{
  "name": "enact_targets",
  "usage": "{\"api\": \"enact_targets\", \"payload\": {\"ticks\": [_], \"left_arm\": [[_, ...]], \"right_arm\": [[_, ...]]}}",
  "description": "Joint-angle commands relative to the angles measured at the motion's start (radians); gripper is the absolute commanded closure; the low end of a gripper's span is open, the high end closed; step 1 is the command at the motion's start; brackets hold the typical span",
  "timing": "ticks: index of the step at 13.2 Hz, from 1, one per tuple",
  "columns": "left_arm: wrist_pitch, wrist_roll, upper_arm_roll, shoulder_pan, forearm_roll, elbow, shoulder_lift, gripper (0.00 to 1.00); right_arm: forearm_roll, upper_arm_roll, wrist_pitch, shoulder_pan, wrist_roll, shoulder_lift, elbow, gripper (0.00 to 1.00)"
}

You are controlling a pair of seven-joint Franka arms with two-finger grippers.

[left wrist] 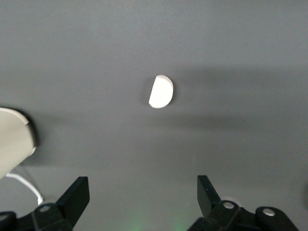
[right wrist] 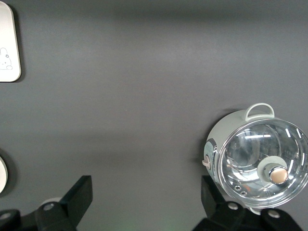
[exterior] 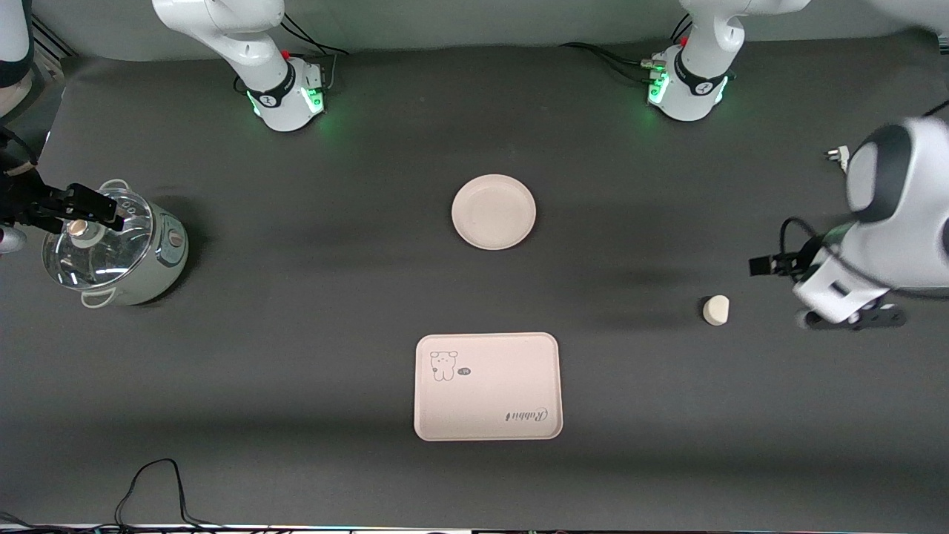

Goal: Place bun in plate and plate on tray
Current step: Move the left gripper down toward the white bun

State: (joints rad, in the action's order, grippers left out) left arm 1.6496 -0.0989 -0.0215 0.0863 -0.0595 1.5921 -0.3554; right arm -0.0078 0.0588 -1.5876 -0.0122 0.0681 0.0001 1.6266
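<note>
Rounded-rectangle smooth tray [exterior: 487, 387]; round rimmed plate [exterior: 494, 211].

Left gripper [left wrist: 143, 202] hangs over the dark table [left wrist: 231, 53], its two black fingers [left wrist: 77, 195] spread wide with nothing between them. The small off-white bun [left wrist: 160, 91] sits alone on the table, well clear of both fingers.

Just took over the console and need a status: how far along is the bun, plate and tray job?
Nothing looks done yet. The bun lies bare on the table toward the left arm's end; the plate sits empty mid-table, apart from the tray. In hand: the left tool hangs open over the table beside the bun. The right tool, open, waits over the pot. Both placements remain.
</note>
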Motion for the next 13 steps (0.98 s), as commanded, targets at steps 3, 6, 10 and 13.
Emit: {"api": "enact_targets", "payload": {"ticks": [3,6,10,13], "left_arm": [[0.114,0.021,-0.008,0.033,0.000,0.023,-0.155,0.00],[0.316,0.021,-0.008,0.053,0.004,0.183,-0.166,0.00],[0.415,0.027,-0.006,0.046,0.001,0.252,-0.169,0.00],[0.479,0.027,-0.008,0.027,-0.003,0.255,-0.197,0.01]], "right_arm": [[-0.011,0.009,0.008,0.008,0.024,-0.015,0.010,0.00],[-0.011,0.009,0.008,0.008,0.024,-0.015,0.012,0.00],[-0.011,0.010,0.008,0.008,0.024,-0.017,0.012,0.00],[-0.011,0.010,0.008,0.008,0.024,-0.015,0.012,0.00]]}}
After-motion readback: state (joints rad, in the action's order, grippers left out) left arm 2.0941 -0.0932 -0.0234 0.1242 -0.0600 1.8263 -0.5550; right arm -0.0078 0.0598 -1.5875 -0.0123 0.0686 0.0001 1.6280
